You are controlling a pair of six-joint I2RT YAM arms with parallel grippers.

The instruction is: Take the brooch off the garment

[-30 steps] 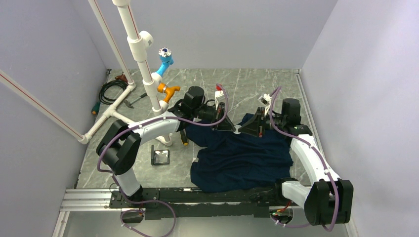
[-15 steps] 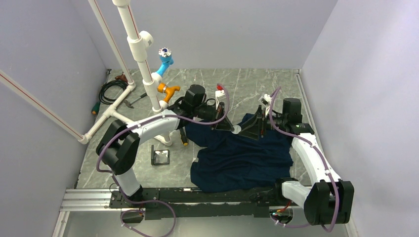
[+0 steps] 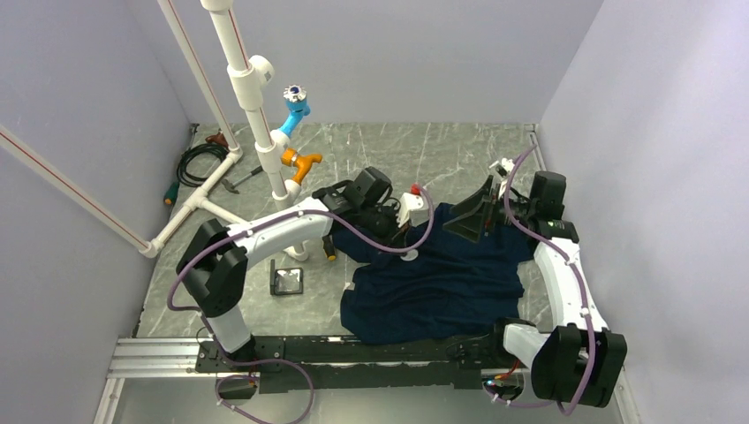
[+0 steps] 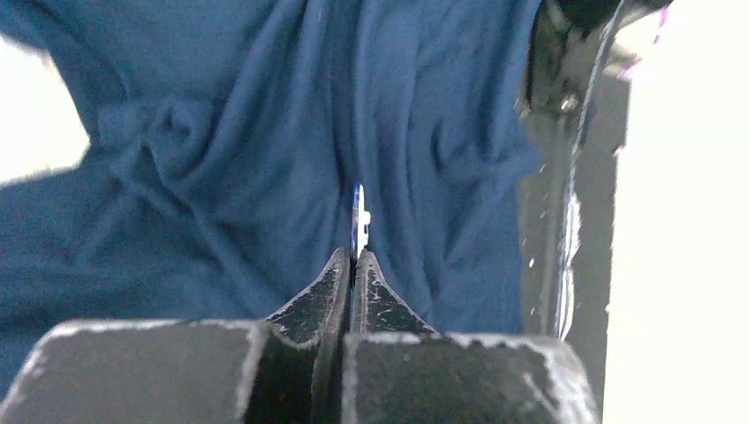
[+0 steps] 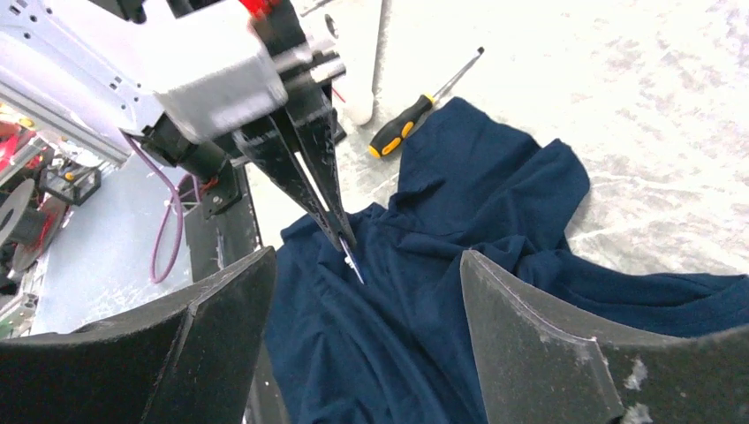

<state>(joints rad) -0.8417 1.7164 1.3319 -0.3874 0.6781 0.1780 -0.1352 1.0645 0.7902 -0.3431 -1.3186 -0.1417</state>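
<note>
The left pincer (image 4: 353, 258) is clenched on the brooch (image 4: 359, 216), edge-on just above the garment (image 4: 221, 159); the right pincer (image 5: 366, 274) is released. Removal looks nearly done: next, carry the brooch clear of the cloth.

Top camera is looking down from high behind the arm bases, taking in the whole table (image 3: 459, 150). Left wrist camera is sitting very close, facing the garment (image 4: 221, 132). Right wrist camera is looking from farther off, sharing that cloth, the left gripper (image 5: 346, 240) and brooch (image 5: 354, 266).
</note>
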